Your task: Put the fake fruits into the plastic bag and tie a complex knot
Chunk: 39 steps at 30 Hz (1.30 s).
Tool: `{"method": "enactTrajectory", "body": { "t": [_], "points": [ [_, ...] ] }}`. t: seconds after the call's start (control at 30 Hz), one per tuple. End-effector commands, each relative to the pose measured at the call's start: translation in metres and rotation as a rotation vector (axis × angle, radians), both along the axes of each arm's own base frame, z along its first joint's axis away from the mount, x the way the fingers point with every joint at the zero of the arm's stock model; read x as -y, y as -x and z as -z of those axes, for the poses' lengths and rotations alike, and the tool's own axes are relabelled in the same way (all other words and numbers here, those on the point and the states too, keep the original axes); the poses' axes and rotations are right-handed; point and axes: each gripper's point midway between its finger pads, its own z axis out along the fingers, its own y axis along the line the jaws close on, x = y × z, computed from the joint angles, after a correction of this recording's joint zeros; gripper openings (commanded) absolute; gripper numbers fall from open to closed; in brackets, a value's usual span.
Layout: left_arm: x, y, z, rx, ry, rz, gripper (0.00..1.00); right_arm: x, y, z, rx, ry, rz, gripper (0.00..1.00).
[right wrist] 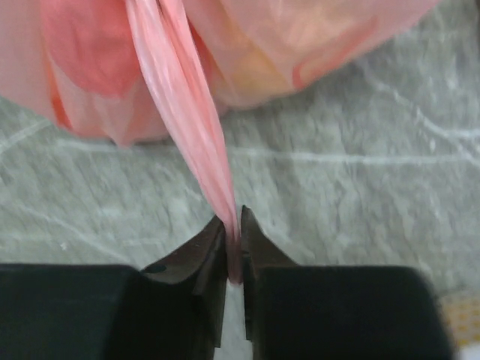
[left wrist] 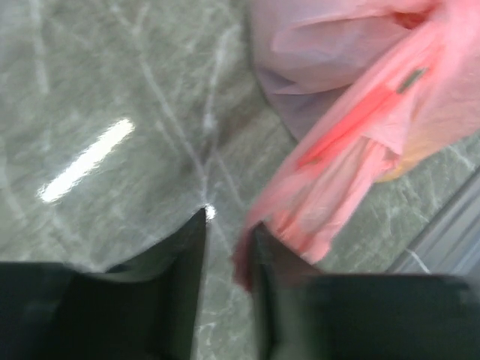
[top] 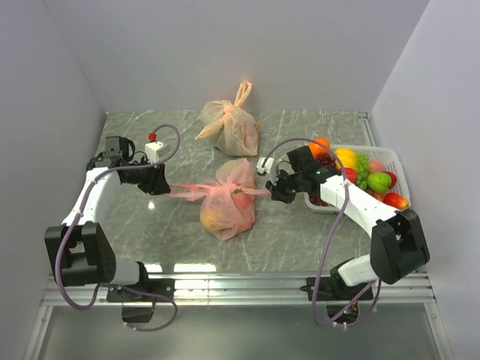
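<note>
Already fruit-filled, the plastic bag [top: 225, 206] is being tied: right tool [right wrist: 232, 219] pinches one handle [right wrist: 191, 127], grip of left tool [left wrist: 228, 223] unclear.

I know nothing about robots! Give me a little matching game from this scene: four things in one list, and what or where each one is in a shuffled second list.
Things
1. pink-red bag
2. pale orange bag
3. white basket
4. right claw

Descriptions
A. at the right side of the table, holding loose fruits
B. shut on a stretched pink handle
C. far back, with upright handles
D. in the middle, pulled taut sideways

Pairs: 1-D, 2-C, 3-A, 4-B
</note>
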Motion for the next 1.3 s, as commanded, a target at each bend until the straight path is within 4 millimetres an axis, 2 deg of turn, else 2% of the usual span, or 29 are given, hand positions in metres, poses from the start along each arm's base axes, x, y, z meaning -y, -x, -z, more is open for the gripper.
{"method": "enactTrajectory", "body": {
  "t": [0.0, 0.03, 0.07, 0.1, 0.13, 0.17, 0.2, 0.23, 0.27, 0.3, 0.43, 0.57, 0.6, 0.67, 0.7, 0.77, 0.8, 0.83, 0.87, 0.9, 0.97, 1.03, 1.1, 1.27],
  "points": [
    [-0.033, -0.021, -0.019, 0.115, -0.099, -0.105, 0.38, 0.040, 0.010, 0.005, -0.080, 0.148, 0.165, 0.28],
    [-0.031, -0.023, -0.025, 0.134, -0.089, -0.108, 0.52, 0.036, 0.005, -0.007, -0.067, 0.125, 0.170, 0.48],
    [-0.029, -0.023, -0.036, 0.157, -0.069, -0.133, 0.59, 0.033, 0.005, -0.013, -0.076, 0.105, 0.189, 0.55],
    [-0.028, -0.026, -0.043, 0.178, -0.060, -0.150, 0.69, 0.033, 0.007, -0.024, -0.071, 0.089, 0.198, 0.61],
    [-0.028, -0.029, -0.054, 0.205, -0.051, -0.162, 0.84, 0.030, 0.004, -0.039, -0.051, 0.061, 0.206, 0.74],
    [-0.026, -0.029, -0.066, 0.223, -0.032, -0.181, 0.87, 0.026, 0.006, -0.050, -0.053, 0.032, 0.214, 0.82],
    [-0.026, -0.030, -0.075, 0.235, -0.021, -0.198, 0.99, 0.027, 0.010, -0.065, -0.039, 0.010, 0.221, 0.84],
    [-0.028, -0.034, -0.091, 0.267, -0.019, -0.224, 0.99, 0.026, 0.009, -0.083, -0.013, -0.020, 0.232, 0.94],
    [-0.027, -0.034, -0.102, 0.272, 0.002, -0.264, 0.99, 0.025, 0.012, -0.093, -0.015, -0.048, 0.251, 0.96],
    [-0.028, -0.035, -0.112, 0.283, 0.011, -0.289, 0.99, 0.025, 0.016, -0.114, 0.012, -0.087, 0.256, 0.96],
    [-0.038, -0.046, -0.164, 0.305, 0.101, -0.523, 0.99, 0.032, 0.019, -0.154, 0.024, -0.202, 0.351, 1.00],
    [-0.019, -0.035, -0.180, 0.297, 0.171, -0.429, 0.99, 0.054, 0.006, -0.167, -0.057, -0.305, 0.560, 1.00],
    [-0.018, -0.035, -0.181, 0.299, 0.177, -0.427, 0.99, 0.060, 0.004, -0.163, -0.090, -0.305, 0.596, 1.00],
    [-0.016, -0.032, -0.166, 0.242, 0.191, -0.461, 0.99, 0.058, 0.009, -0.155, -0.152, -0.321, 0.634, 1.00],
    [-0.020, -0.032, -0.148, 0.213, 0.159, -0.497, 0.99, 0.056, 0.014, -0.144, -0.181, -0.329, 0.645, 1.00],
    [-0.021, -0.026, -0.133, 0.201, 0.117, -0.497, 0.99, 0.053, 0.011, -0.138, -0.198, -0.405, 0.716, 1.00],
    [-0.025, -0.026, -0.126, 0.216, 0.081, -0.518, 0.99, 0.052, 0.022, -0.123, -0.216, -0.413, 0.711, 1.00],
    [-0.020, -0.021, -0.109, 0.198, 0.051, -0.501, 0.99, 0.050, 0.025, -0.119, -0.225, -0.435, 0.722, 1.00],
    [-0.020, -0.016, -0.107, 0.230, 0.021, -0.485, 0.99, 0.048, 0.029, -0.116, -0.225, -0.454, 0.713, 1.00],
    [-0.015, -0.010, -0.092, 0.217, -0.004, -0.460, 0.99, 0.049, 0.032, -0.108, -0.214, -0.462, 0.708, 1.00],
    [-0.016, -0.003, -0.086, 0.225, -0.022, -0.466, 0.99, 0.054, 0.034, -0.102, -0.188, -0.442, 0.710, 1.00],
    [-0.003, 0.005, -0.074, 0.199, -0.022, -0.419, 0.99, 0.056, 0.038, -0.092, -0.198, -0.420, 0.710, 1.00],
    [0.000, 0.007, -0.072, 0.195, -0.016, -0.413, 0.99, 0.055, 0.043, -0.088, -0.208, -0.421, 0.705, 1.00],
    [0.002, 0.008, -0.072, 0.186, -0.016, -0.417, 0.99, 0.055, 0.046, -0.091, -0.197, -0.432, 0.689, 1.00]
  ]
}}
